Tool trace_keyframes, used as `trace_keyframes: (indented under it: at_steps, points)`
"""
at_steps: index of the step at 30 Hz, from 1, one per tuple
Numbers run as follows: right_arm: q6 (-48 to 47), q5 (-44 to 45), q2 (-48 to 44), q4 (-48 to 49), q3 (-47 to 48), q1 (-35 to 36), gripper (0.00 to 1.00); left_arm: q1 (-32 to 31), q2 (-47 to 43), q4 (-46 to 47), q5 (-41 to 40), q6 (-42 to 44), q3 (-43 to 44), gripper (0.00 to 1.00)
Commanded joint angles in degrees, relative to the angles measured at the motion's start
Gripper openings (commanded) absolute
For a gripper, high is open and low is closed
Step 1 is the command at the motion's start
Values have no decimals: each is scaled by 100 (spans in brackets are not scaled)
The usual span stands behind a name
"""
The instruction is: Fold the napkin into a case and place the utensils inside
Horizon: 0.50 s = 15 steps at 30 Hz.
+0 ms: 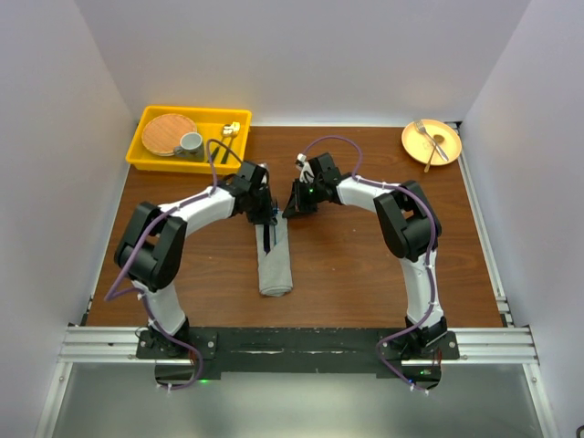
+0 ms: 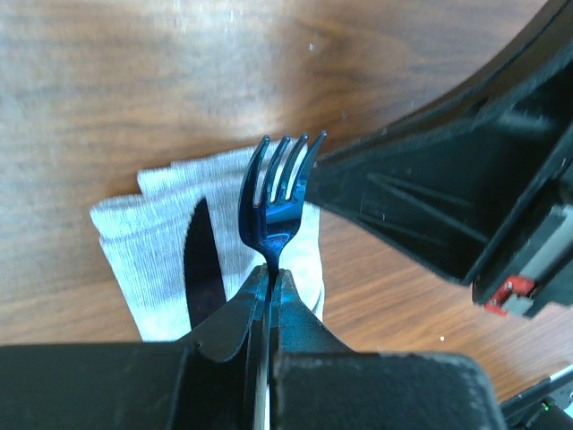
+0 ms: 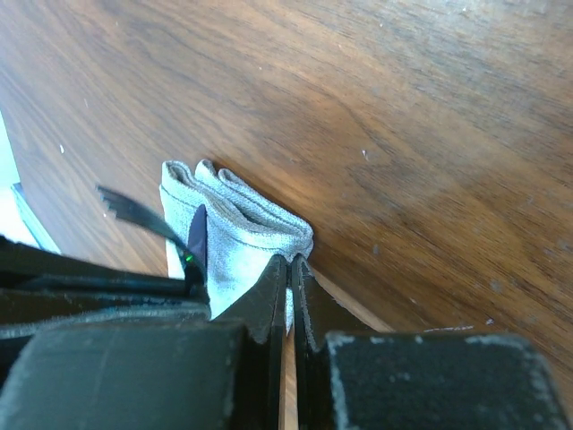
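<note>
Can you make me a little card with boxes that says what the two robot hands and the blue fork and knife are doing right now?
left gripper: shut on the blue fork, tines out over the napkin
right gripper: shut, tips at the napkin's edge; can't tell if it pinches cloth
napkin: folded into a narrow grey strip
knife: blade lies on the napkin, beside the fork
yellow tray: far left corner, holds a grey cup
orange plate: far right corner, silver fork on it

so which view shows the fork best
The left wrist view: the fork fills the centre, all four tines clear, its neck pinched in the left gripper. The right wrist view catches only its tines; in the top view it is too small to make out.
</note>
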Motion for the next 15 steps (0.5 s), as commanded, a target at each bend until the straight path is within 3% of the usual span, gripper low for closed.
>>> trace_keyframes:
  at_steps: [1,15]
  points:
    - [53,462,-199,218,-106,-1,0,-90,-412,93,63,-151,-154,0]
    - [26,620,-304,253,-212,-1,0,-169,-360,50,177,-301,-383,0]
